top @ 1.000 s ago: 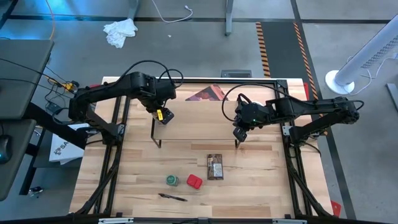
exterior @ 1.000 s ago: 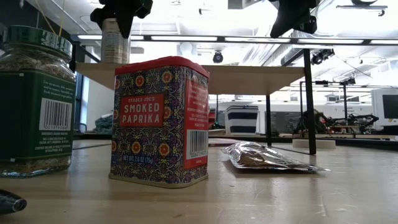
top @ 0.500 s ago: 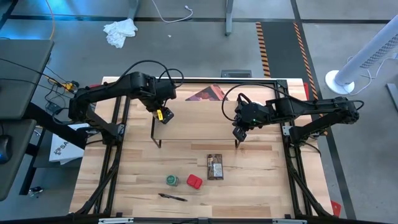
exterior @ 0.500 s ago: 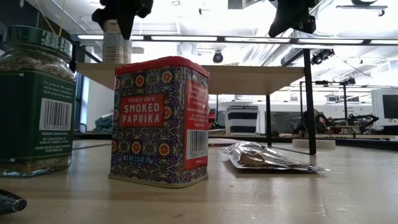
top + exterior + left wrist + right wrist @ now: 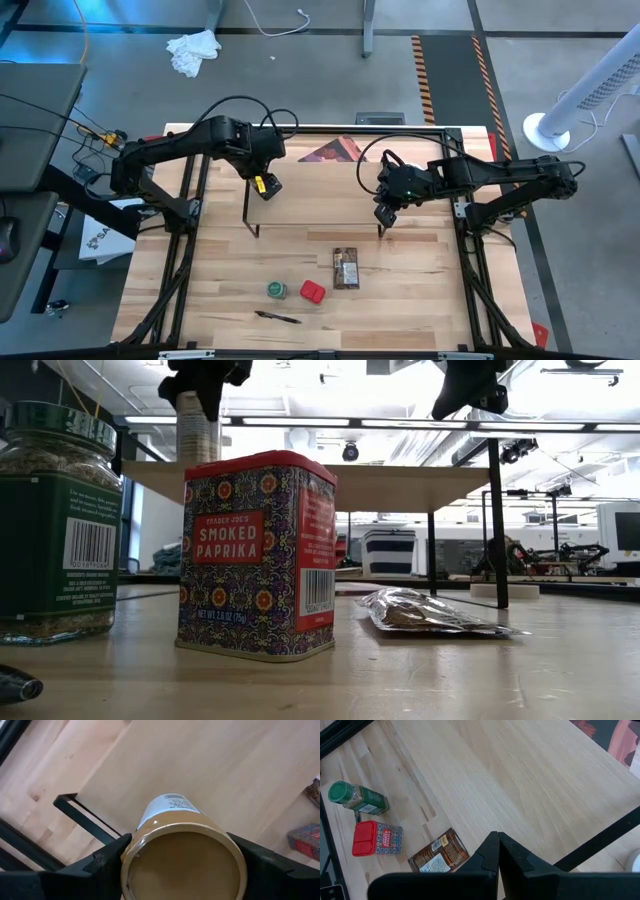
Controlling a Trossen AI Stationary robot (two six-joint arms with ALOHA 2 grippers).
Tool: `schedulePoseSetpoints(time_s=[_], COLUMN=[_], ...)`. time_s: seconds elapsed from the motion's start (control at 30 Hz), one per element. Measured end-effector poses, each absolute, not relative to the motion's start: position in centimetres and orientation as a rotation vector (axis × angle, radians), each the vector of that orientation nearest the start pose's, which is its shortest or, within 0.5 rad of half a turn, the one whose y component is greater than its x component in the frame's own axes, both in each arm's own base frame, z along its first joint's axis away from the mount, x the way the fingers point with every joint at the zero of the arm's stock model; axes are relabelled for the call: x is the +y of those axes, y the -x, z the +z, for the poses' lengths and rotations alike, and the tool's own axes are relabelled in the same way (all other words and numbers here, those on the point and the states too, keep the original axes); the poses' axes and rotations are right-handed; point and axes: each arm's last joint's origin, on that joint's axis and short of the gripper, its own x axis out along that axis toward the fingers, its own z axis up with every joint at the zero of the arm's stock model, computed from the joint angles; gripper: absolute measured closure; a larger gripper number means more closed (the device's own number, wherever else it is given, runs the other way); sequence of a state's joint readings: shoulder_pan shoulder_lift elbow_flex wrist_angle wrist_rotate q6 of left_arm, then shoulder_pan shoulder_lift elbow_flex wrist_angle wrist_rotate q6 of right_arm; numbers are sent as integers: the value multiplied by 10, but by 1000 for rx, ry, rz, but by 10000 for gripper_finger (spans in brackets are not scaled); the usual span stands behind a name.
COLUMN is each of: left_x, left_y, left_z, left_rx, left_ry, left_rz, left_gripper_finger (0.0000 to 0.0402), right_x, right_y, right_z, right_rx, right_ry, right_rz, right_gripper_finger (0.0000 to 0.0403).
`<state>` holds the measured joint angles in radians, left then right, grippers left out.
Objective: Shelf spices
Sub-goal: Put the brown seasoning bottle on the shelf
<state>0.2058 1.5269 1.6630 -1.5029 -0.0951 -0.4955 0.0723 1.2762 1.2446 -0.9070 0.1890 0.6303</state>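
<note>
The shelf [image 5: 320,195], a light wood board on thin black legs, stands mid-table. My left gripper [image 5: 182,865] is above the shelf's left end, shut on the tan-topped jar [image 5: 197,428]. My right gripper [image 5: 498,842] hangs shut with nothing in it, over the shelf's right front corner [image 5: 385,213]. The green-lidded jar [image 5: 277,290] and the red paprika tin [image 5: 313,291] stand upright on the table in front of the shelf. The brown packet [image 5: 345,268] lies flat beside them. My left gripper pinches the jar at its tan lid's rim [image 5: 131,855], one finger on each opposite side. The fingers come from above, pointing steeply down. The jar hangs upright below them with its bottom [image 5: 197,458] at the shelf board's level; whether it touches the board I cannot tell.
A dark pen-like thing [image 5: 277,317] lies near the table's front edge. A dark reddish card [image 5: 335,152] lies behind the shelf. Black frame rails [image 5: 185,250] run along both table sides. Bare shelf board lies between the two grippers.
My left gripper has rolled slightly at the wrist, and the jar in it has shifted a little toward the table's right over the shelf's left end. The right gripper has kept still.
</note>
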Motion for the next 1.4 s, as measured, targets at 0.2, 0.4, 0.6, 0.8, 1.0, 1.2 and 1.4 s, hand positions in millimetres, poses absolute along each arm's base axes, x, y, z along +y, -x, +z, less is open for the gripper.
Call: schedulePoseSetpoints(time_s=[0.2, 0.4, 0.6, 0.8, 1.0, 1.2, 1.4], left_x=[56, 57, 57, 57, 56, 56, 54], left_y=[-255, -255, -255, -254, -253, -252, -252], left_z=[365, 365, 365, 365, 365, 365, 365], left_rx=[1301, 1293, 1294, 1300, 1317, 1326, 1349], left_ry=[488, 506, 507, 514, 517, 517, 610], left_rz=[590, 614, 612, 606, 604, 604, 486], left_gripper_finger=[114, 114, 114, 97, 60, 25, 14], right_x=[12, 12, 12, 12, 12, 12, 12], right_y=[-247, -247, -247, -247, -247, -247, -247], right_z=[331, 331, 331, 331, 331, 331, 331], right_rx=[853, 853, 853, 853, 853, 853, 854], right_ry=[-451, -451, -451, -451, -451, -450, -450], right_rz=[-410, -409, -409, -409, -410, -409, -409], right_gripper_finger=[403, 403, 403, 403, 403, 403, 403])
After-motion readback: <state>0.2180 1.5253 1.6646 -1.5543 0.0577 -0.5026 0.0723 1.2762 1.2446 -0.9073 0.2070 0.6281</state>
